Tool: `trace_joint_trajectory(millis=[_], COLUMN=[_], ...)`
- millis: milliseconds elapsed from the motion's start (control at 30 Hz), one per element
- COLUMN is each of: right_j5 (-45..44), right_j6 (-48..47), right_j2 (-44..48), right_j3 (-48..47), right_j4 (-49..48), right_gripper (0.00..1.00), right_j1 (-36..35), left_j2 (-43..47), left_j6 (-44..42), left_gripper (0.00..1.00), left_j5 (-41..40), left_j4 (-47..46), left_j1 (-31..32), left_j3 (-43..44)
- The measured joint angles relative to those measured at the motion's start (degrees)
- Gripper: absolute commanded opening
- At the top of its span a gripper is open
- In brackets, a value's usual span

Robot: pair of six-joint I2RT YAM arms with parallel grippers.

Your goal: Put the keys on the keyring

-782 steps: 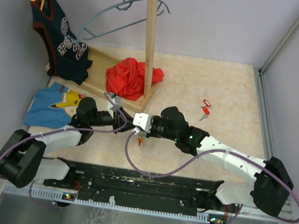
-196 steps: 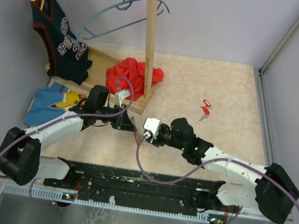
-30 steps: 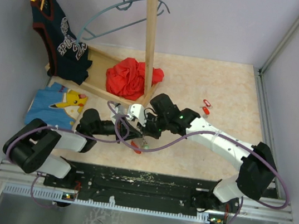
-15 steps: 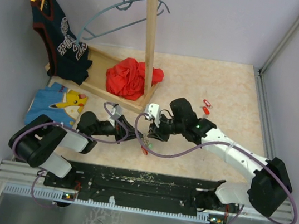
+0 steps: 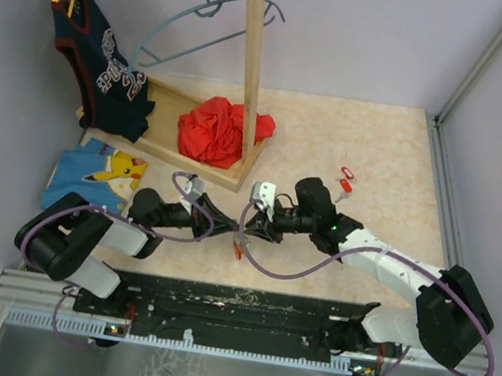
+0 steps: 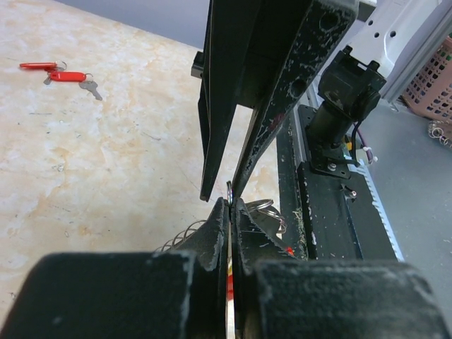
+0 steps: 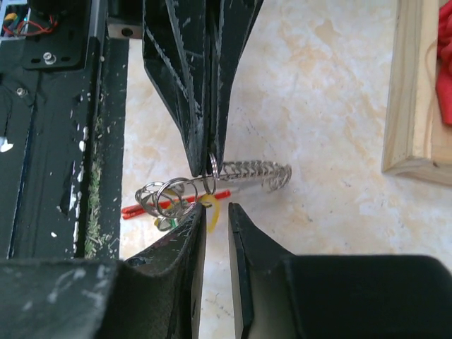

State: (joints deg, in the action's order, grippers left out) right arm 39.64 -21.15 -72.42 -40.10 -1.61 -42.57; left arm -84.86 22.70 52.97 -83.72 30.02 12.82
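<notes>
**Left claw pinching the ring, right claw slack beside it**

Your left arm lies folded low over the pale marbled table. Its forearm runs rightward and the left gripper aims at the middle of the table. Its black fingers are pressed together on the thin grey metal wire keyring, held edge-on right at the tips.

From the pinch, a coiled stretch of the wire runs out roughly level. Its long axis points toward the pale wooden rack base. You cannot tell whether it rests on the table.

On the other side of the pinch, small steel split rings bunch together. The small metal keys with red, yellow and green plastic tags hang with them, close to the table.

The right gripper meets the left one nearly tip to tip from the opposite side. Its fingers stand narrowly apart with nothing between them, and the yellow tag shows through the gap. Your right arm stretches leftward from its base, with the wrist low.

Farther right, two red-tagged keys lie loose on the table, well apart from both grippers.
</notes>
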Motion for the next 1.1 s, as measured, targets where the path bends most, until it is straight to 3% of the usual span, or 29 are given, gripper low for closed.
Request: trace_joint_trajectory(millis=[400, 600, 733, 900, 1100], right_j5=[3.06, 4.24, 4.55, 4.39, 0.09], right_j6=[2.78, 3.43, 3.82, 2.91, -0.66], right_j2=[-0.55, -1.27, -1.64, -2.03, -2.82], right_j3=[2.21, 2.21, 2.21, 0.46, -6.29], right_j4=[-8.94, -9.79, -9.9, -6.54, 5.57], right_gripper=[0.17, 0.0, 0.0, 0.0, 0.0], right_j1=[0.0, 0.04, 0.11, 0.09, -1.03], left_j2=[-1.51, -1.62, -1.62, -1.6, 0.87], left_j6=[0.09, 0.42, 0.37, -0.46, -2.71], left_gripper=[0.0, 0.0, 0.0, 0.12, 0.23], left_j5=[-0.04, -0.11, -0.15, -0.35, -1.16], left_j4=[-2.08, -2.62, -2.82, -2.71, 0.68], left_j1=[0.0, -0.15, -0.15, -0.15, -0.17], left_j3=[-0.66, -0.96, -1.18, -1.4, -1.4])
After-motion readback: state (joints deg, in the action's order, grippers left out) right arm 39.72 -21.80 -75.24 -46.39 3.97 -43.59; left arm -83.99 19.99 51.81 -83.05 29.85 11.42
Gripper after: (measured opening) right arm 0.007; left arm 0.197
